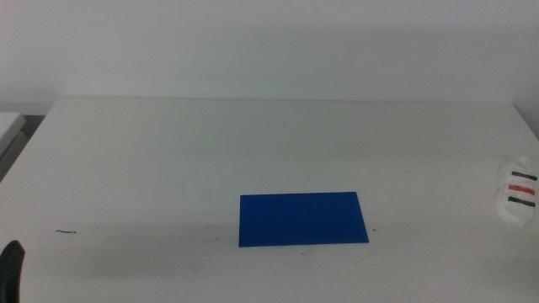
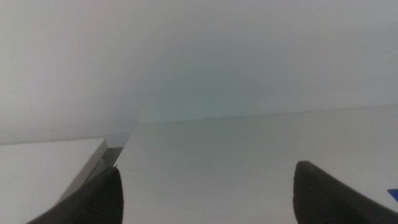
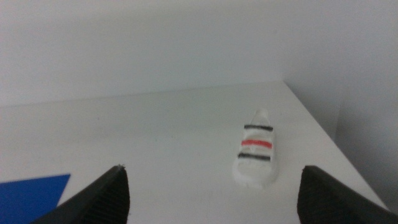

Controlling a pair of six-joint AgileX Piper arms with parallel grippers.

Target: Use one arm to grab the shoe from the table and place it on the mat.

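At the far left of the middle view, one dark piece of the left hand (image 1: 11,268) shows at the bottom corner, high over the white worktop (image 1: 278,143). Its own wrist view shows the left hand (image 2: 208,190) with its two jaws spread wide apart and nothing between them but bare worktop surface (image 2: 236,155); a second, separate white surface (image 2: 43,165) sits just beside the worktop's edge there. A thin dark scrap (image 1: 66,231) lies on the worktop near that corner.

Toward the middle lies one mat (image 1: 303,219), a flat dark blue rectangle, with nothing on it. A corner of it shows in the right wrist view (image 3: 34,196).

Far to the right, at the worktop's right edge, rests one shoe (image 1: 518,200), white with three straps: two black, one red between them. It is well apart from the mat. In the right wrist view the shoe (image 3: 255,152) lies flat on the worktop (image 3: 155,137), near the edge.

The right hand (image 3: 214,196) is out of the middle view; its wrist view shows both jaws set wide apart, empty, with the shoe ahead of them and untouched.
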